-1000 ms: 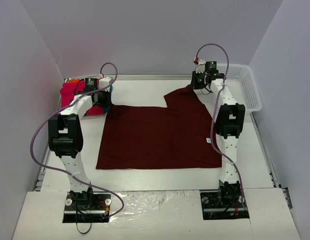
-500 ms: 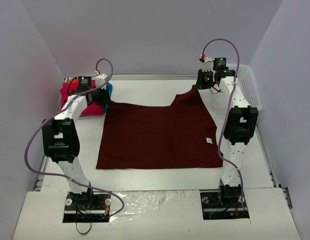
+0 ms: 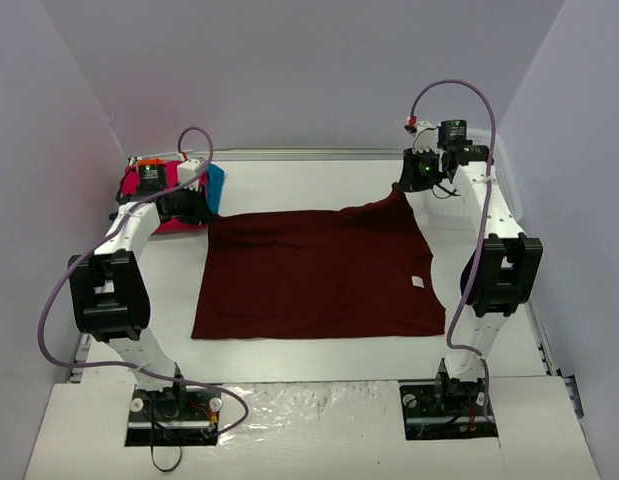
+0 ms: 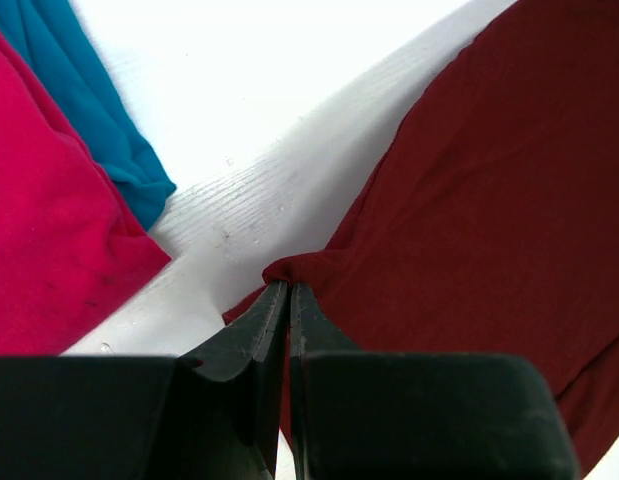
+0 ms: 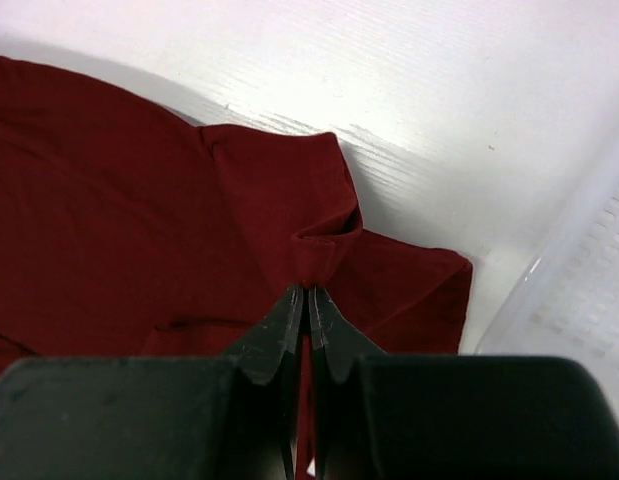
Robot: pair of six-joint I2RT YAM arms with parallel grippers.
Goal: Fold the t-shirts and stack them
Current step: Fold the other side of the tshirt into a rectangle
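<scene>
A large dark maroon t-shirt [image 3: 319, 275] lies spread on the white table, with a small white label [image 3: 416, 281] near its right edge. My left gripper [image 3: 201, 207] is shut on its far left corner [image 4: 289, 272]. My right gripper [image 3: 409, 186] is shut on its far right corner [image 5: 324, 255], which is bunched into a fold. A folded bright pink shirt [image 3: 149, 190] and a teal blue shirt [image 3: 215, 185] lie at the far left; both show in the left wrist view, pink [image 4: 49, 240] and teal [image 4: 89, 110]. A bit of orange cloth [image 3: 141, 161] peeks out behind them.
A white plastic mesh basket [image 3: 501, 180] stands at the far right, close to my right gripper; its wall shows in the right wrist view [image 5: 579, 270]. Walls close in the table on the left, back and right.
Both grippers moved outward, left one to the left and right one to the right, pulling the maroon shirt's far edge straighter and flatter. Both kept their hold on the cloth.
</scene>
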